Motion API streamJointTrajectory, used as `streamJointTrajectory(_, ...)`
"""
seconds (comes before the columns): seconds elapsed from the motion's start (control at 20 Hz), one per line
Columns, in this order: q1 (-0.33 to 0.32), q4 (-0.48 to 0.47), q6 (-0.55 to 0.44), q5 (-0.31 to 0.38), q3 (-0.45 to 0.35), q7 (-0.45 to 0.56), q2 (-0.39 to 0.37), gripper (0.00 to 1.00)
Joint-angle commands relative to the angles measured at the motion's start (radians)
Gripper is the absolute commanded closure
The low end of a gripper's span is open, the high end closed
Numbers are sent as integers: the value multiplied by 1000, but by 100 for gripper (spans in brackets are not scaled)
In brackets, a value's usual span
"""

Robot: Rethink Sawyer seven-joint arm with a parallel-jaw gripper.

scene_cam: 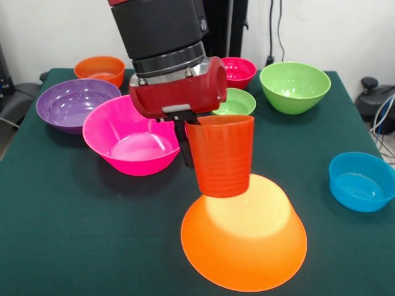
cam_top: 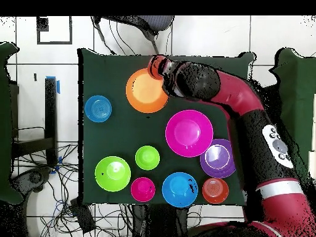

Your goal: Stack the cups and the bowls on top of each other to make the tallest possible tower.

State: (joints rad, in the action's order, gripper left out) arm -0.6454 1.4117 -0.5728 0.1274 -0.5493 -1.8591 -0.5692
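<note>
Orange-red plastic cup, light, stiff and slippery, sits held by its rim in the hand over the upside-down orange bowl.

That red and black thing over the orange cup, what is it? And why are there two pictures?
It is a robot arm. At its end sits a gripper holding the orange cup above a big orange bowl turned upside down, on a table with a green cloth. One picture looks across the table; the other looks straight down from above. Other bowls wait around: a big pink bowl, a purple bowl, a large green bowl, a small blue bowl and a few smaller ones. The robot is building a tower.
</note>
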Motion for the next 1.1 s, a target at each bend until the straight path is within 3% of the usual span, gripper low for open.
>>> streamJointTrajectory(0.05, 85, -152, -127, 9, 21, -4, 92, 100)
streamJointTrajectory(0.2, 116, -225, -171, 2, 37, -17, 141, 100)
streamJointTrajectory(0.8, 155, -320, -336, -9, 53, -14, 195, 100)
streamJointTrajectory(0.95, 155, -327, -405, -5, 52, 0, 197, 100)
streamJointTrajectory(1.1, 139, -269, -471, 9, 51, 37, 169, 100)
